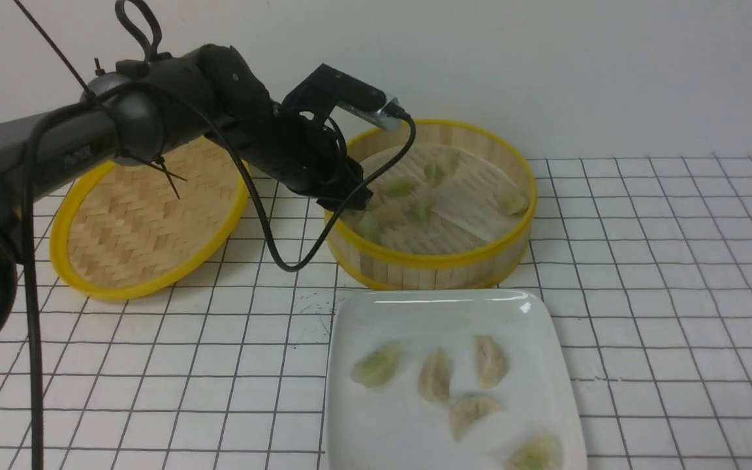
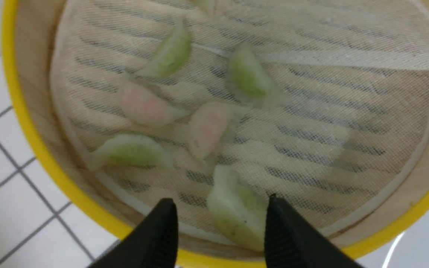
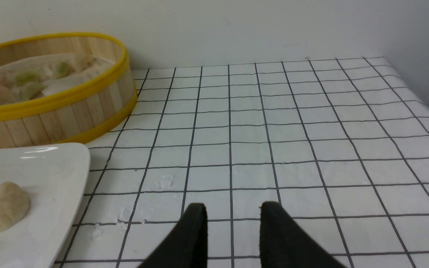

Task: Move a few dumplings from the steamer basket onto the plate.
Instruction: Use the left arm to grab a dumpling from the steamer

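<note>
Plate (image 1: 444, 385) on gridded white tabletop (image 1: 643, 313), pale wall (image 1: 598, 78) behind; left claw (image 2: 220, 227) spread, right claw (image 3: 233, 227) spread.

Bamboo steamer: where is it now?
In the front view, the steamer basket sits just beyond the white plate, to the right of the woven lid.

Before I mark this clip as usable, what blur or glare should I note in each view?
Front view: small highlights on the plate, soft-looking dumplings. Left wrist view: fingertips blurred, liner weave fairly crisp. Right wrist view: fingertips soft and dark, a bright streak near the plate's edge.
</note>
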